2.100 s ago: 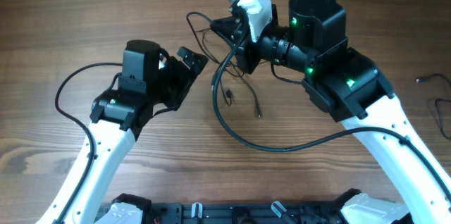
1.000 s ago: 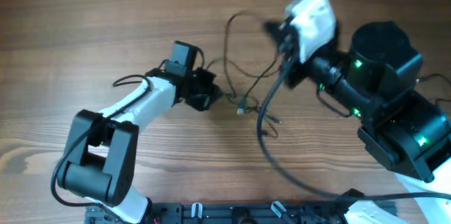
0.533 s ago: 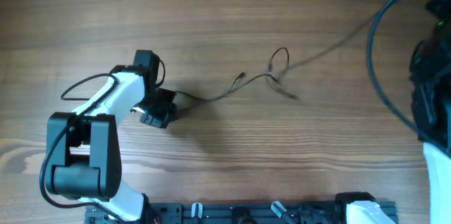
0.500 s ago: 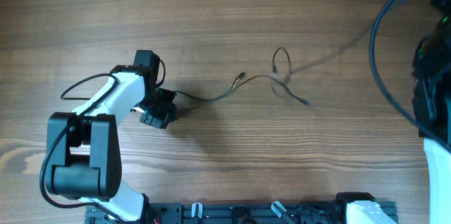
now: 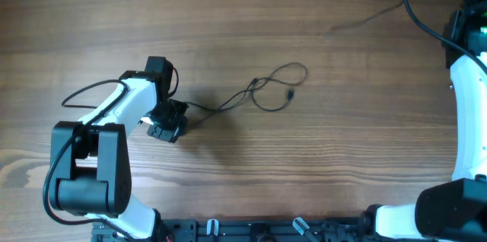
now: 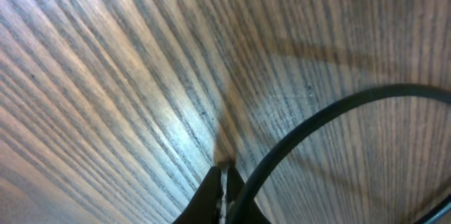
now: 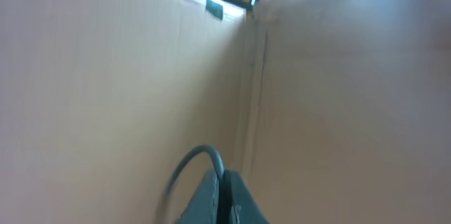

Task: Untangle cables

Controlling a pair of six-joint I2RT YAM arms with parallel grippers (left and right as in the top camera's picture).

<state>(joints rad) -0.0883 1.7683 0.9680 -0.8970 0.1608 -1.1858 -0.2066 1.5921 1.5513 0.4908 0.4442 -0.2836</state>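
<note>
The wooden table (image 5: 243, 173) filled the overhead view, bare apart from the cords. The left arm (image 5: 125, 101) was folded at the left of the frame, and the right arm (image 5: 464, 105) ran up the right edge with its wrist out of that view.

The cables (image 5: 262, 90) lay just right of centre. One thin cord trailed from the left gripper (image 5: 169, 124) up to a small crossing, then opened into a loose loop ending in a plug (image 5: 291, 95).

The left gripper's jaws were pressed together. The cord reached them, but whether it was pinched could not be told. The right gripper (image 7: 222, 192) was also closed, facing pale panels (image 7: 106, 76), with a dark cord held in its fingertips.

Doing this step well probably meant anchoring the left end low on the table. The other gripper could then take the plug and draw it back out through the crossing, gently, so the knot slackened rather than tightened.

The thin cord curved from the left fingertips and could snag. A faint streak (image 5: 365, 17) at upper right was too blurred to name.
</note>
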